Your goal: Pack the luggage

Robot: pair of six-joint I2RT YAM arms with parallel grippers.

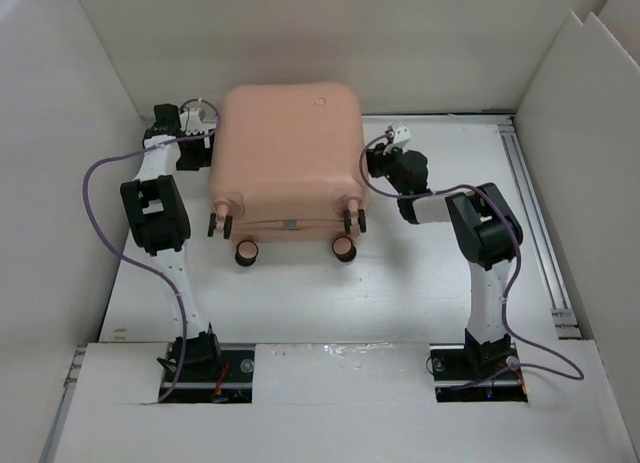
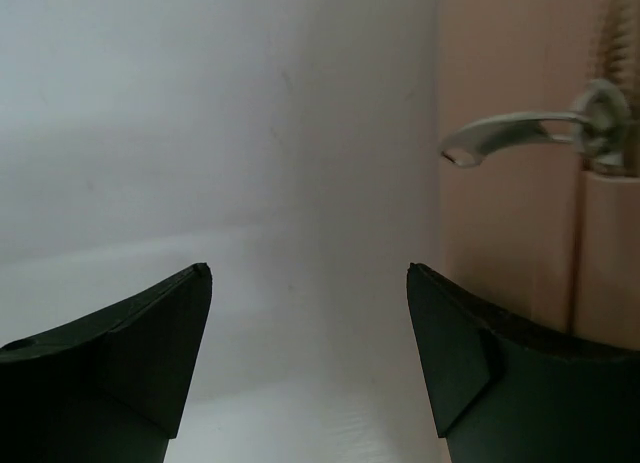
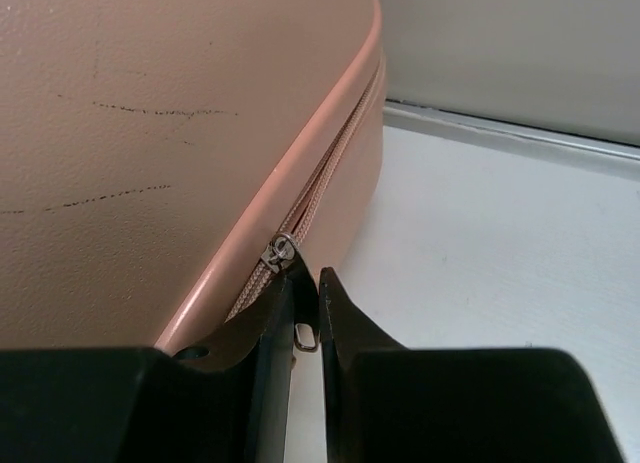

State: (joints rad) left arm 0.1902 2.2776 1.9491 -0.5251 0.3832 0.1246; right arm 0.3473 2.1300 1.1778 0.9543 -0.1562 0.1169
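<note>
— White table (image 1: 400, 293), white walls (image 1: 420, 43) boxing it in. Where on it is the luggage?

— The luggage (image 1: 290, 153) lies flat toward the far side of the table, between my two arms. Its salmon shell faces up and its caster wheels (image 1: 247, 251) point back at my bases.

— And your claws?

— My right gripper (image 3: 307, 283) is at the case's right side. Its fingers are pressed almost together, pinching the zipper pull (image 3: 305, 335). The slider (image 3: 283, 251) sits just ahead of my fingertips on the pink zipper track, under the lid's edge. My left gripper (image 2: 310, 283) is at the case's left side, fingers spread wide with nothing between them. A silver zipper tab (image 2: 510, 133) sticks out from the seam there, above the finger nearer the shell and clear of it.

— Anything further out?

— Faint dark scuff marks (image 3: 150, 113) cross the shell near my right wrist. Purple cables (image 1: 100, 183) loop off both my arms. A metal rail (image 1: 535, 213) runs along the table's right edge.
</note>
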